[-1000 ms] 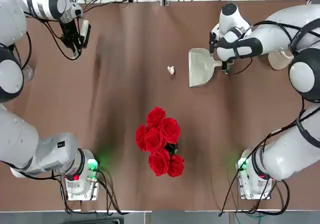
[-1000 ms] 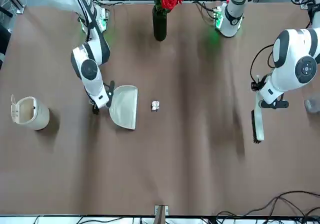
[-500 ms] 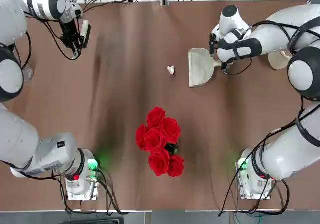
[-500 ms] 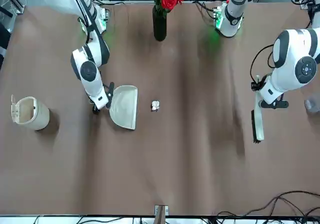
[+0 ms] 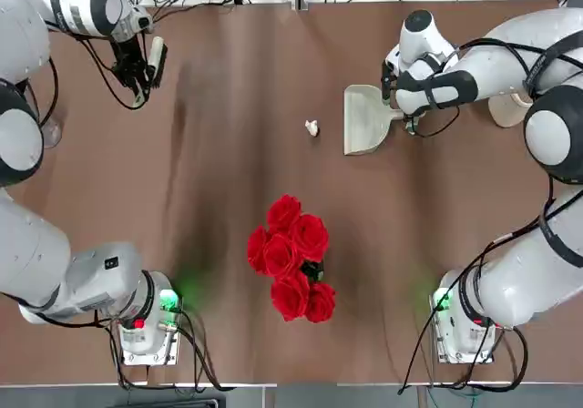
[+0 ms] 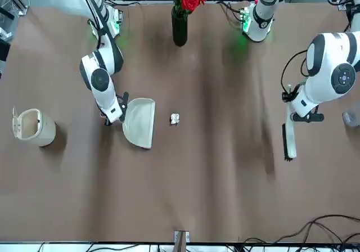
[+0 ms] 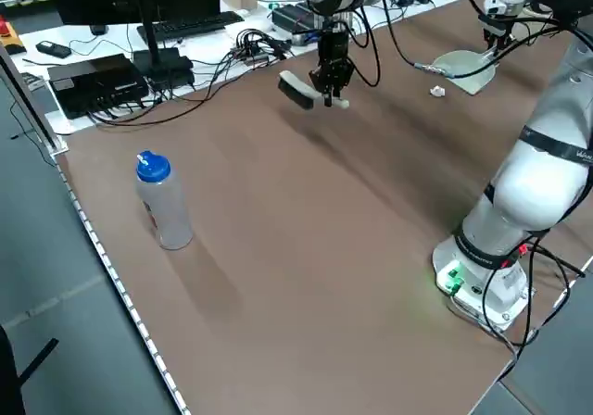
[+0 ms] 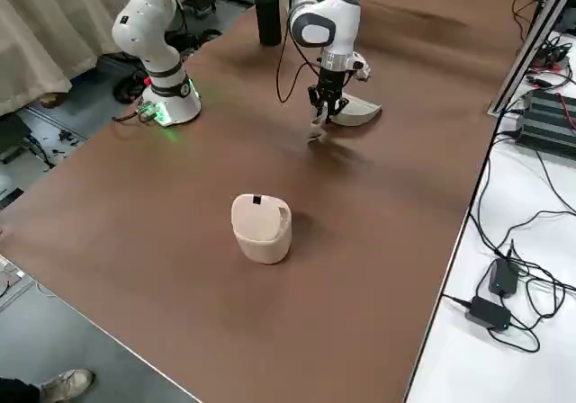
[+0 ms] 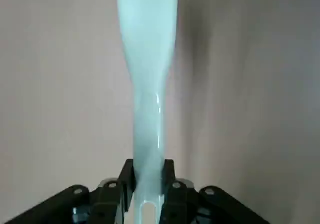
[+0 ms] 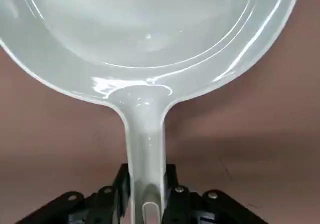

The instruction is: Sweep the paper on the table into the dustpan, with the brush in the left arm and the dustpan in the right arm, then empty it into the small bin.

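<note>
Right gripper (image 10: 145,204) clamped on the short handle of the dustpan (image 5: 366,120), scoop mouth facing the paper (image 5: 311,127) and just beside it, with a narrow strip of bare desk (image 5: 228,171) between. Left gripper (image 9: 147,199) clamped on the handle of the brush (image 6: 289,134), held off the desk well apart from the paper, out toward the far left corner. Small bin (image 6: 34,127) standing alone beyond the dustpan on the right, near that desk edge, lid tipped up. Risks, as judged from here: a fast or high brush stroke likely to flick so light a ball past or over the scoop lip; a lip not pressed flat likely to let the ball slide under; a long sweep across open desk likely to roll it sideways toward the vase of red roses (image 5: 293,255), the only obstacle near the middle. Plenty of open room between brush and paper. Far edge close behind both tools, with cables beyond it. Plastic bottle (image 7: 163,201) at the left edge, clear of the path.
</note>
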You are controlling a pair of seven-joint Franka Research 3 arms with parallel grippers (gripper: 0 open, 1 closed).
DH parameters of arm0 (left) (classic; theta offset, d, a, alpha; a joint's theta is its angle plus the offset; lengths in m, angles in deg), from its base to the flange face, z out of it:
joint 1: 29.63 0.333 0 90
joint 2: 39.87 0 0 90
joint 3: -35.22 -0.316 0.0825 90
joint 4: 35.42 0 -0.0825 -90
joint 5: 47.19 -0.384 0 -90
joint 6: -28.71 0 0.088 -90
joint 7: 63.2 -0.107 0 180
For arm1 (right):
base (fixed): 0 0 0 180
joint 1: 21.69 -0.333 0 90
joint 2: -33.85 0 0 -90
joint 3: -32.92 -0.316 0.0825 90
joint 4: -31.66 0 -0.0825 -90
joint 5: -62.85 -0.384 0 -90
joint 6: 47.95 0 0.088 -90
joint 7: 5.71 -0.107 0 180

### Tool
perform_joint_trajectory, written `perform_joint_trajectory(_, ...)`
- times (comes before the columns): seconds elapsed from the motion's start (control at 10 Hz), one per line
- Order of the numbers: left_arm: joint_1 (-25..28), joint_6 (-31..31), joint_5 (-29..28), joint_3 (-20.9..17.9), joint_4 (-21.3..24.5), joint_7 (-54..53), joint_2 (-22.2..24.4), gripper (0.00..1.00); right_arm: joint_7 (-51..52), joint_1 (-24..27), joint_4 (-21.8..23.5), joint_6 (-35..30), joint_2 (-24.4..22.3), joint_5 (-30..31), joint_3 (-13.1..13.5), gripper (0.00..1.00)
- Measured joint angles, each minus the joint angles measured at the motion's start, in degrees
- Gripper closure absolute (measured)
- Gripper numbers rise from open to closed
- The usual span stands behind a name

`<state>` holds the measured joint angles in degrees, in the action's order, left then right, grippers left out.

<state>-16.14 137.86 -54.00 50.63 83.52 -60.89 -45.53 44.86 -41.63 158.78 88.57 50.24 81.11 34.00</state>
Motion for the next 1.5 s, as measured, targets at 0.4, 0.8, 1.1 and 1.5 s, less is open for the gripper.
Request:
perform_joint_trajectory(0.4, -0.15, 0.0, 0.02, 5.47, -0.21, 5.35, -1.25, 0.73, 1.03, -0.61, -5.84, -7.44, -0.06, 0.13, -2.07, 0.67)
perform_joint_trajectory(0.8, -0.67, 0.27, 0.58, 18.52, -0.73, 19.17, -4.29, 0.73, -6.24, -1.23, -8.97, -13.13, 0.02, 4.01, -6.27, 0.67)
perform_joint_trajectory(1.1, -6.33, 0.74, 0.8, 23.66, -2.22, 25.58, -7.64, 0.73, -15.84, -1.56, -9.1, -15.53, 1.55, 7.94, -10.36, 0.67)
perform_joint_trajectory(1.5, -18.01, 6.85, 0.9, 23.75, -2.76, 37.09, -13.44, 0.73, -16.54, -1.64, -11.69, -15.76, 4.75, 9.01, -12.0, 0.67)
